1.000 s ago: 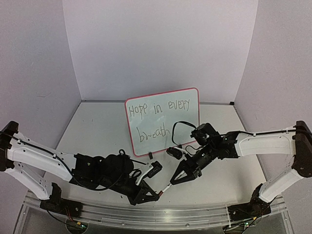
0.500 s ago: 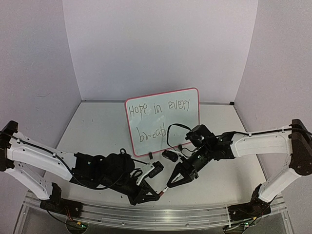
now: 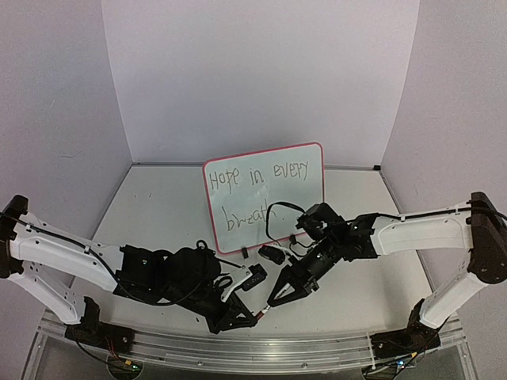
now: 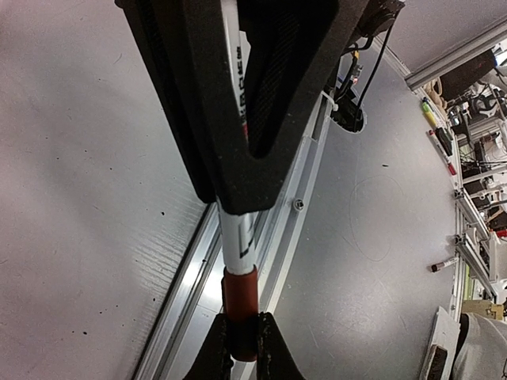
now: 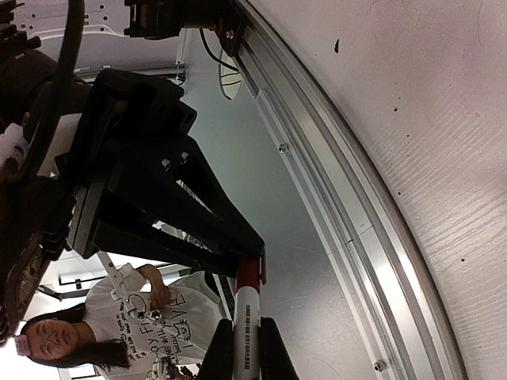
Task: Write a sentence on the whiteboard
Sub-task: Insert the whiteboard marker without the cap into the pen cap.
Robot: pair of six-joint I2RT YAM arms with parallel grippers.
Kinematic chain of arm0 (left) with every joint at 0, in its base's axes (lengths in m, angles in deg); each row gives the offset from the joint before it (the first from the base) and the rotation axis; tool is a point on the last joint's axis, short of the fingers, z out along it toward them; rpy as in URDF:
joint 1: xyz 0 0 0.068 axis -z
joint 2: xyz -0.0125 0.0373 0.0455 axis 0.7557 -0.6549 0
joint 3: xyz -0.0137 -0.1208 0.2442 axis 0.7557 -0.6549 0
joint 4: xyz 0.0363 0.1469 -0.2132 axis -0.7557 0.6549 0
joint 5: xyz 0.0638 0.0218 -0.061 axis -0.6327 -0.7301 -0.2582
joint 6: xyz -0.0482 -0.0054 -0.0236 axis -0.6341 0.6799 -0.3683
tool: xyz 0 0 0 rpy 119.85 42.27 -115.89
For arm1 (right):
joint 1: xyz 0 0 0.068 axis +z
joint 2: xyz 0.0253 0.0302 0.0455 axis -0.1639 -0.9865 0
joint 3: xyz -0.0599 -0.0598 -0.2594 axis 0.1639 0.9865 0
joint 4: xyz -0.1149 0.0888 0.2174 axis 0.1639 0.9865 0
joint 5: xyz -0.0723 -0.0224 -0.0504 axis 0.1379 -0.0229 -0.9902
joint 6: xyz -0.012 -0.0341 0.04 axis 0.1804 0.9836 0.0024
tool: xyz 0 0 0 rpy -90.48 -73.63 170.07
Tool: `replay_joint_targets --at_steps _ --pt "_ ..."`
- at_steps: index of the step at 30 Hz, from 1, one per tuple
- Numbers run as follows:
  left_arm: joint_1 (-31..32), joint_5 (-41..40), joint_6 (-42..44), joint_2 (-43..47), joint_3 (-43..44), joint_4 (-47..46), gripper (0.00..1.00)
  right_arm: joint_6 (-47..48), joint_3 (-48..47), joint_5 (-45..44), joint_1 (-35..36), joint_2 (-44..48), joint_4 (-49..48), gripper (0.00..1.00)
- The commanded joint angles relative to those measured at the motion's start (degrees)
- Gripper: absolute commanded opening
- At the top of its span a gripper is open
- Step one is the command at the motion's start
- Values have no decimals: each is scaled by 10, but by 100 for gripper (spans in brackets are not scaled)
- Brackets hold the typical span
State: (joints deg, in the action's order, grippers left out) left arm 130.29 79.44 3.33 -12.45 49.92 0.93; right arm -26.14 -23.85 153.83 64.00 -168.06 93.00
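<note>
The left pincer [image 3: 250, 318] and right pincer [image 3: 272, 301] are meeting tip to tip, both pinching a white marker [image 4: 238, 237] with a red end. Beyond them the whiteboard [image 3: 299, 210] is standing, showing the sentence [image 3: 257, 176] "Hope in every breath".

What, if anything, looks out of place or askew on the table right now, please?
The whiteboard looks askew from above: its top edge rises toward the right, and the sentence slants with it. Nothing looks spilled or damaged; the left tool and right tool both grip one marker.
</note>
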Motion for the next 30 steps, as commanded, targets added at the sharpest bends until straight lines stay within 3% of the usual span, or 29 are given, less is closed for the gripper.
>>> replay_joint_targets --at_steps 1,30 --pt "-7 -33 40 8 59 -71 0 6 -27 27 21 -7 -16 0" --pt "-9 13 145 -6 167 -88 0 -16 -24 61 34 2 -47 0"
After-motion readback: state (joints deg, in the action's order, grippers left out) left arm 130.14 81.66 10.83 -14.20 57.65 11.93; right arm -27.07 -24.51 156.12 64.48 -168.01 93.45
